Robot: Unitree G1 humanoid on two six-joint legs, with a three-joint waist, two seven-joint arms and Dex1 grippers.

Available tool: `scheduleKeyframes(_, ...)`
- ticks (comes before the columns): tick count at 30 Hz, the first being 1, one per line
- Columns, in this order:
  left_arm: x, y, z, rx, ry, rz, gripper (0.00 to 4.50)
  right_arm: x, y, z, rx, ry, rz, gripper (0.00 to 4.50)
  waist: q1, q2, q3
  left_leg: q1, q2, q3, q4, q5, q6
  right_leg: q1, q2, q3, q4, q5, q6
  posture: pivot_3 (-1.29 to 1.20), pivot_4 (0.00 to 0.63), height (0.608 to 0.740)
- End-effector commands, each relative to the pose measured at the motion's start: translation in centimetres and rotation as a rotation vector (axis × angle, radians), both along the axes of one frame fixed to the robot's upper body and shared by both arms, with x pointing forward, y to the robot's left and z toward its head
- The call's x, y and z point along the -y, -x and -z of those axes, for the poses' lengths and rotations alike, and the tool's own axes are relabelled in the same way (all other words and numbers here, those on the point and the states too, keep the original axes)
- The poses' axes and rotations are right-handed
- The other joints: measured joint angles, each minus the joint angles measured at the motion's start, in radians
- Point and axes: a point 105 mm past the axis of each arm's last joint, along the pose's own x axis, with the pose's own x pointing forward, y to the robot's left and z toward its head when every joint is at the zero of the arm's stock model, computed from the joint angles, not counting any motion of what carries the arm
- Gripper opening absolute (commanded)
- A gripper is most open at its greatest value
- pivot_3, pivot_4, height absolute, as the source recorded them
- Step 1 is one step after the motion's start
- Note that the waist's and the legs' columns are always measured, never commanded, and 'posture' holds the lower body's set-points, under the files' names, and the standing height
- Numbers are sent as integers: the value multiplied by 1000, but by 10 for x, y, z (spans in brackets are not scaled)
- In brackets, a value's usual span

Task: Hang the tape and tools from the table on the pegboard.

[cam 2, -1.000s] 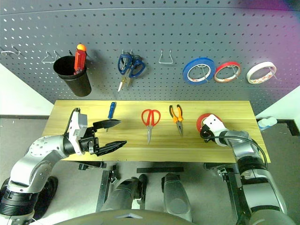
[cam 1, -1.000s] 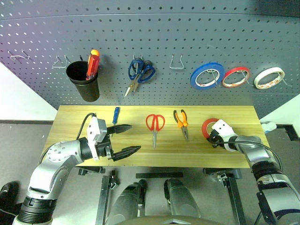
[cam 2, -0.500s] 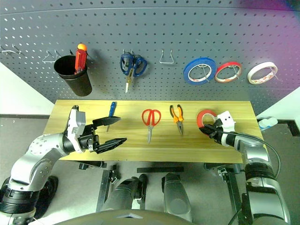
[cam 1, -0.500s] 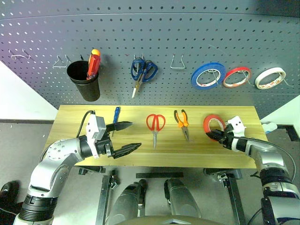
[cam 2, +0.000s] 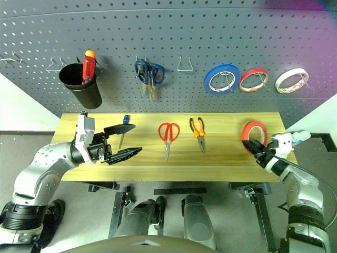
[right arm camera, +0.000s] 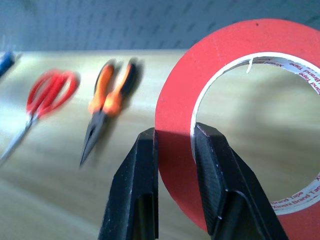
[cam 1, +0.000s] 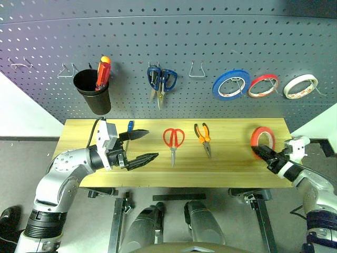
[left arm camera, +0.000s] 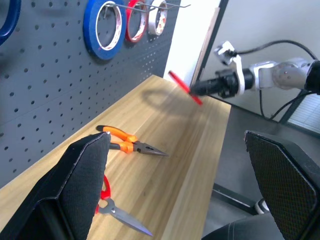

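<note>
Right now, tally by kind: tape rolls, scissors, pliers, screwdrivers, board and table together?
Tape rolls: 4 (blue, red and white on the pegboard, red-orange one in the right gripper)
Scissors: 2 (blue hung, red on the table)
Pliers: 1
Screwdrivers: 2 (red-and-yellow in the black cup, blue on the table)
Total: 9

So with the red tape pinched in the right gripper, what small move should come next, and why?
Probably carry the tape up toward the pegboard, toward a free hook. The right gripper is shut on the roll's band, holding it upright at the table's right end, so it is gripped but not yet hung. The pliers and red-handled scissors lie untouched, and the open left gripper holds nothing.
</note>
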Motion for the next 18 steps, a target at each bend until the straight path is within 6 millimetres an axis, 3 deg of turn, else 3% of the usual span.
scheduleKeyframes(1,3,-1,-10,38,16,21,4500,0,-1,-25,126,-6,19,675,-1,0,0,0,0,0,0,0,0,0,0,0,0,0,0,-319,199,740)
scheduleKeyframes(7,2,-3,-11,44,15,25,4500,-10,3,-50,223,-57,-16,675,-3,2,-2,0,0,0,0,0,0,0,0,0,0,0,0,-347,190,740)
scheduleKeyframes(12,3,-7,-12,51,15,32,4500,5,4,-74,295,-83,49,675,-3,3,-2,0,0,0,4,0,0,1,0,0,1,1,1,-365,185,740)
scheduleKeyframes(18,4,-9,-14,58,18,41,4500,3,6,-87,334,-99,29,675,-13,4,-3,0,0,1,5,0,0,1,0,0,1,2,2,-365,185,740)
